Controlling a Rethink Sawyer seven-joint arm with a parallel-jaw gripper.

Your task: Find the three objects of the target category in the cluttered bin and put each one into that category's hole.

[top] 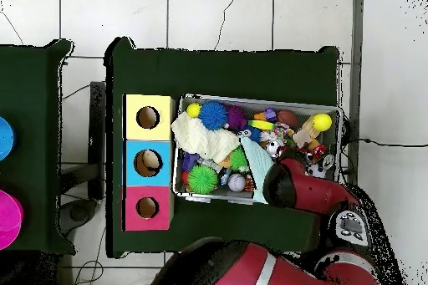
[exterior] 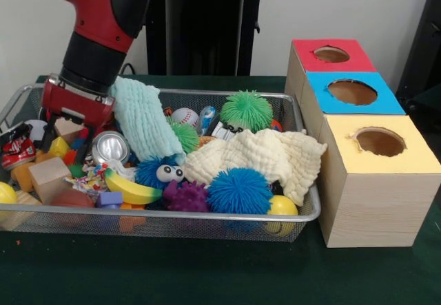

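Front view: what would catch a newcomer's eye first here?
The red and black arm plunging into the left end of the wire bin; its jaws are open and in plain view. Next, the heap itself: a spiky blue ball at the front, a green one at the back, and a cream cloth draped between. To the right stands the wooden box with red, blue and yellow holes.
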